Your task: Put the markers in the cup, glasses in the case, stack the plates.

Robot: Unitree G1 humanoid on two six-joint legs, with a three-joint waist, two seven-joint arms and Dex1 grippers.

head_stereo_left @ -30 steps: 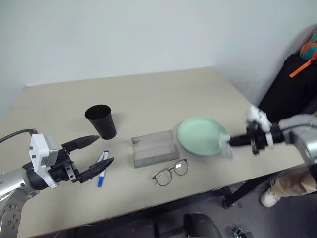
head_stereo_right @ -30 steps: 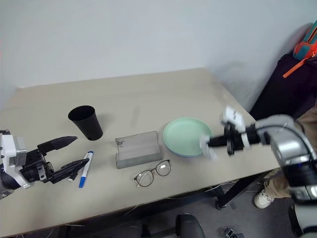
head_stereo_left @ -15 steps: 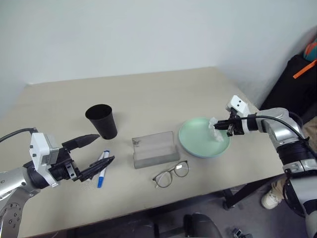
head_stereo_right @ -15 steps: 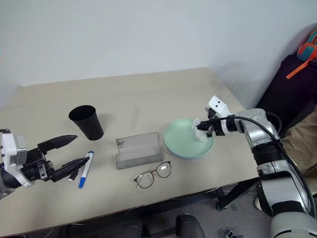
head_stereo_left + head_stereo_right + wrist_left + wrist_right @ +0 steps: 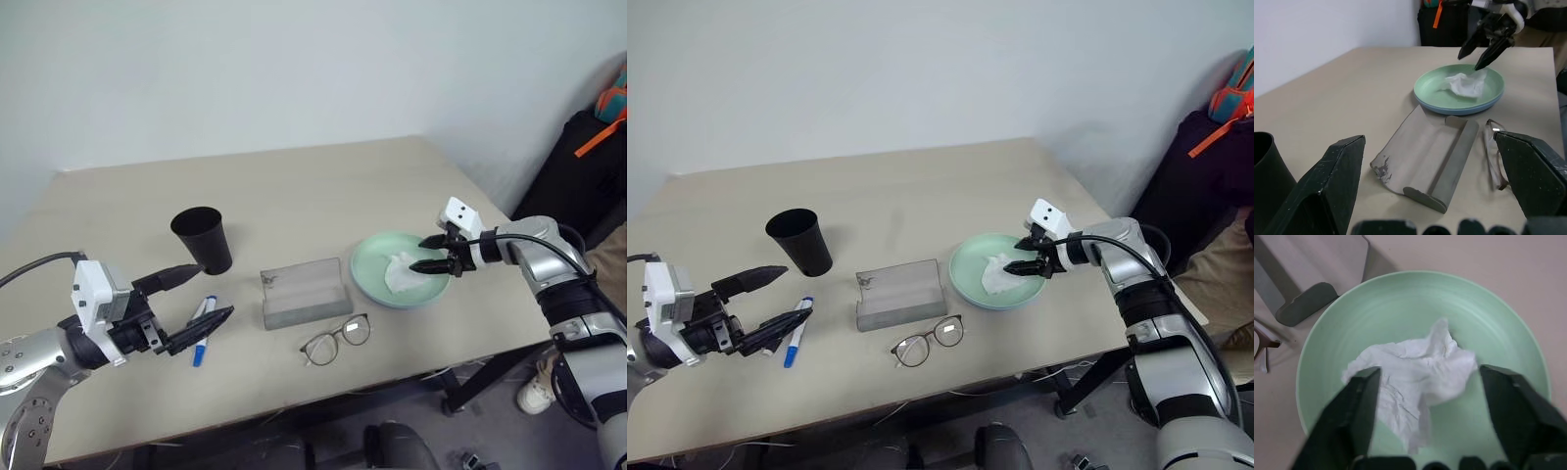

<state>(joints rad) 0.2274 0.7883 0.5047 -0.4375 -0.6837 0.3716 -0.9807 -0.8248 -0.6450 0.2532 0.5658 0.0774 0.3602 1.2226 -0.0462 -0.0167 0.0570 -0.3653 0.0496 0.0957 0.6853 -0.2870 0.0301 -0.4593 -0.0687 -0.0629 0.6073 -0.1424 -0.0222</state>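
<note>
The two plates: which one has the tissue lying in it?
The mint green plate, the top one of the stack. The white tissue lies in it; the light blue plate sits underneath, just its rim peeking out.

Mint green plate (image 5: pixel 371 264) on light blue plate (image 5: pixel 1459 108); white tissue (image 5: pixel 1413 382) inside. Black cup (image 5: pixel 202 239). Grey case (image 5: pixel 305 293). Markers (image 5: pixel 201 328) white, one capped blue. Beige table (image 5: pixel 294 186). My end effectors' fingers (image 5: pixel 1334 178) black.

Even, soft overhead light; worktop (image 5: pixel 294 186) bright, no glare. Shadows faint and short (darkest under the cup (image 5: pixel 202 238)). Head views sharp; wrist views slightly soft up close.
</note>
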